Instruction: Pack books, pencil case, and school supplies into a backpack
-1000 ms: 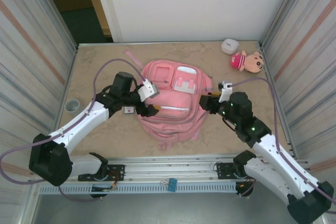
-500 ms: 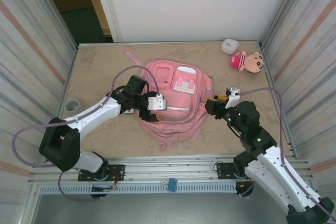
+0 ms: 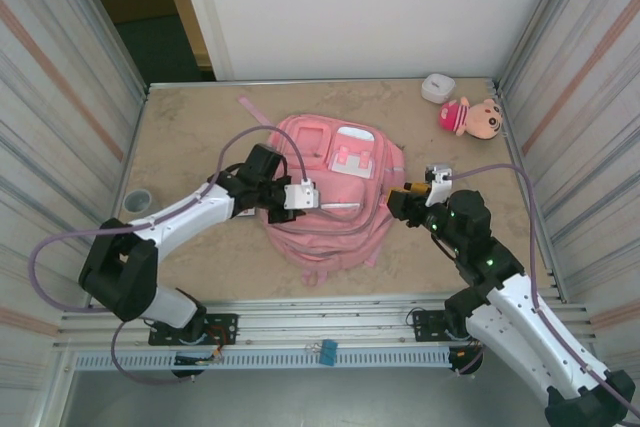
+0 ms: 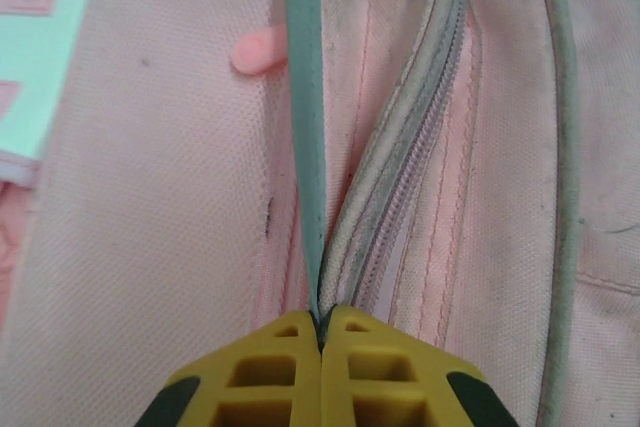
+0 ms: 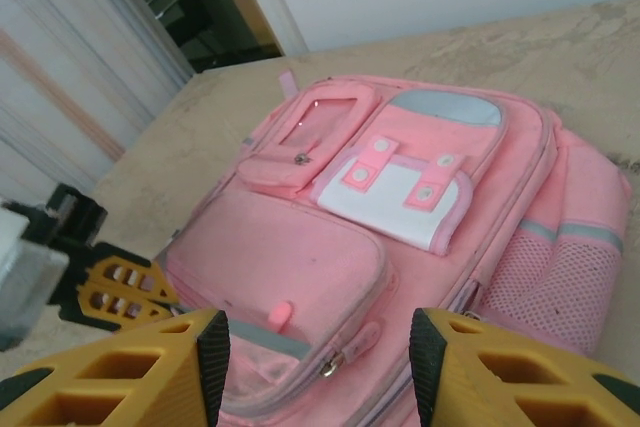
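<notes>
The left gripper [image 4: 320, 335] is pinching shut on the backpack [image 3: 340, 237], midway between the tabletop's [image 3: 190, 137] side edges, at its grey trim [image 4: 305, 147] beside the zipper [image 4: 410, 167]; it should be lifting gently, the half-open right gripper [image 3: 403, 197] bracing

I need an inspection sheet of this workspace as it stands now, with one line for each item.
Surface: beige marbled table, no spill seen.
Job's things: pink backpack lies flat in the middle, front side up.
Clutter: plush doll and small white case at the far right corner; grey ring at the left edge.
Claws: left claw shut, pinching the backpack's seam beside the grey trim; right claw open and empty, at the backpack's right side.
Cables: purple cable arches over the left arm; second cable runs to the right arm; no snag seen.
Surroundings: pale striped curtains on both sides, white panel behind.
</notes>
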Robot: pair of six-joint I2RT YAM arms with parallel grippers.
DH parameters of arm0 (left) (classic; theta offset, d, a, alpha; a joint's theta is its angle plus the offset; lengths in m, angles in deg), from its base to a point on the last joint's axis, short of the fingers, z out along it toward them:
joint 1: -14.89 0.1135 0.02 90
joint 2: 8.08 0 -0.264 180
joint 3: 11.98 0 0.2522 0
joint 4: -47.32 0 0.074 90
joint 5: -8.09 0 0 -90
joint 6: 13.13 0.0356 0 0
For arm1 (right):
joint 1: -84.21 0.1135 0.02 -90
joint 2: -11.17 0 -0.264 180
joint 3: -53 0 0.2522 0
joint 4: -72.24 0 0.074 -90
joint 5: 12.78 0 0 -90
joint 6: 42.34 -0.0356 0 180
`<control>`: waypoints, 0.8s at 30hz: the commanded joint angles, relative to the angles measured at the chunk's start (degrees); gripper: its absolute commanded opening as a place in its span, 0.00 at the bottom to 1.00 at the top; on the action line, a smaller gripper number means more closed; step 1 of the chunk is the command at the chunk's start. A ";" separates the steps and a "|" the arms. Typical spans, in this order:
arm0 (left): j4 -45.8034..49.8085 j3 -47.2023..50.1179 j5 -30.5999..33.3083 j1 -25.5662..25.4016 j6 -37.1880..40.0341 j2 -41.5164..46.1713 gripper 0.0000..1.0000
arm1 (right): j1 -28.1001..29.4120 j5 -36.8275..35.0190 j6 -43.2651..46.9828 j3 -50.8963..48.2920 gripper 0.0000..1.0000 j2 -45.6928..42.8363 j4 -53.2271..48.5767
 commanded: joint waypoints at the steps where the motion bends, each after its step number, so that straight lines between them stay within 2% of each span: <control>1: -6.29 0.28 -6.63 1.87 -4.65 3.98 0.00 | -0.52 1.45 2.58 1.09 0.52 0.56 1.32; 6: -7.09 0.93 -8.87 2.49 -5.50 5.28 0.00 | -1.01 4.69 6.74 0.24 0.53 2.79 2.03; 10: -6.67 1.65 -9.20 2.62 -5.20 6.86 0.00 | -0.93 9.64 16.64 -0.58 0.54 6.68 3.18; 15: -8.32 3.66 -8.87 3.72 -5.50 7.83 0.00 | -1.35 12.50 29.69 1.06 0.57 15.62 2.99; 19: -8.64 4.06 -8.80 4.46 -5.22 7.26 0.00 | -5.16 21.01 34.51 3.34 0.59 24.81 6.94; 24: -8.71 4.16 -8.85 4.70 -5.11 6.70 0.00 | -7.93 24.78 41.74 5.07 0.58 33.30 9.85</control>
